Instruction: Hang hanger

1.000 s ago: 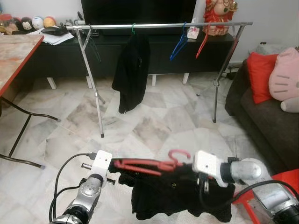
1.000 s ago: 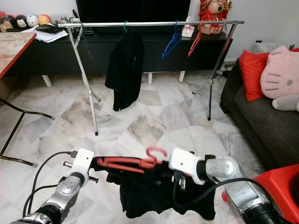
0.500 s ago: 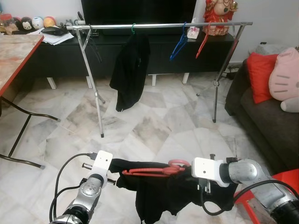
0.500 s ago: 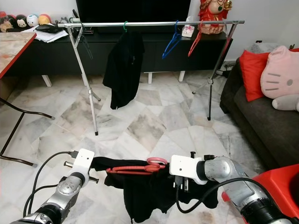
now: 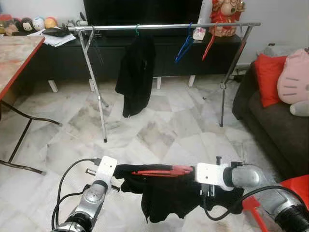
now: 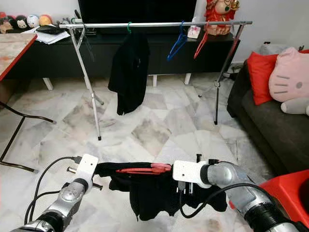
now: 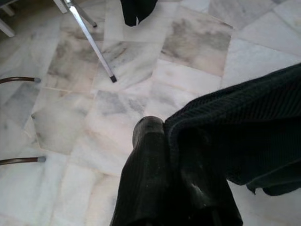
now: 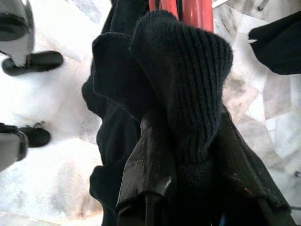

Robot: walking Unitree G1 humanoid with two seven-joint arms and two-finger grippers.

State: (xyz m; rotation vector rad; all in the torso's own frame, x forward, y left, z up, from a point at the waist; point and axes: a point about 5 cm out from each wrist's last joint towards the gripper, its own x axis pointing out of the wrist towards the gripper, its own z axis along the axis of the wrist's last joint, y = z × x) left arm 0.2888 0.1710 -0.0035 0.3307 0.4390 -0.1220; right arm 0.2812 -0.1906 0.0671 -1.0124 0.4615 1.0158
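**Desk:** What does the frame show?

**Photographer:** A red hanger (image 5: pixel 161 171) only partly inside a black knit sweater (image 5: pixel 181 195), low in the centre. The left hand (image 7: pixel 162 155) pinches one shoulder of the knit; the right hand (image 8: pixel 188 150) clamps knit and hanger together at the other. The garment rail (image 5: pixel 164 27) runs across the top, well apart.

**Desk:** The risk?

**Photographer:** The hanger lies flat, its hook sideways. Unless it is turned upright, it may miss the rail, or the sweater may slide off onto the marble floor (image 5: pixel 159 130).

Sofa (image 5: pixel 270 116) w/ red cushion (image 5: pixel 267 77), pink plush (image 5: pixel 293 79)
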